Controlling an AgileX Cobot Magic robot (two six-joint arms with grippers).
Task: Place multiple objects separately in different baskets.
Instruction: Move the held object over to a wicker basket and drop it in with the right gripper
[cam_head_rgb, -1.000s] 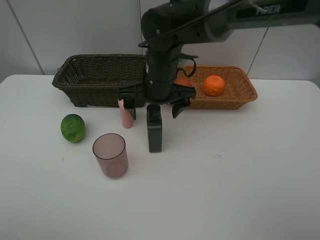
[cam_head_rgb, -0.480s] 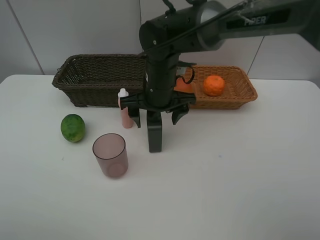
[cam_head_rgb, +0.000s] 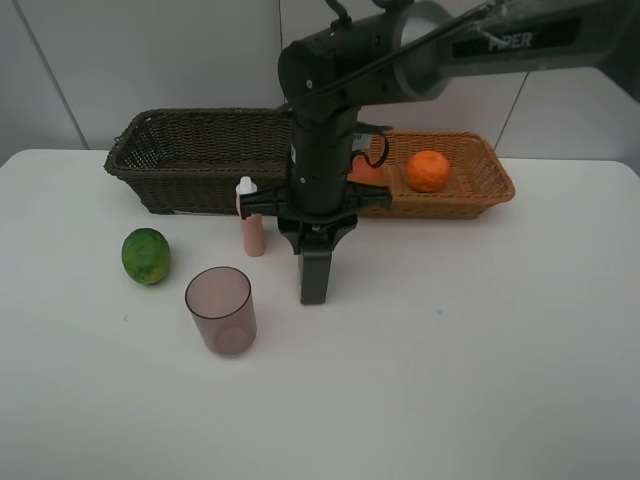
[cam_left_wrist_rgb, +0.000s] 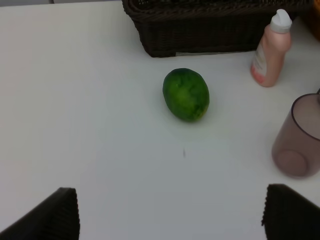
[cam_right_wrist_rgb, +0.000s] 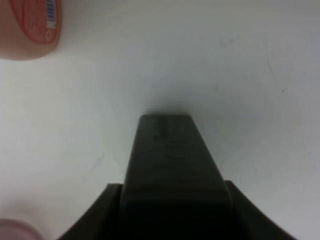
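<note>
Dark bottle (cam_head_rgb: 313, 280) clamped by R claw (cam_head_rgb: 316, 243); L claw (cam_left_wrist_rgb: 172, 215) agape, wrist-view only.

Red-orange fruit (cam_head_rgb: 364, 168): mostly hidden behind the right arm (cam_head_rgb: 322, 140), upper centre.
Dark bottle (cam_head_rgb: 315, 275): top hidden inside the jaws.

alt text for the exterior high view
The right gripper is shut on an upright dark bottle, with a pink bottle, mauve cup and green fruit left of it. Behind: a dark basket, and a tan basket holding an orange.
</note>
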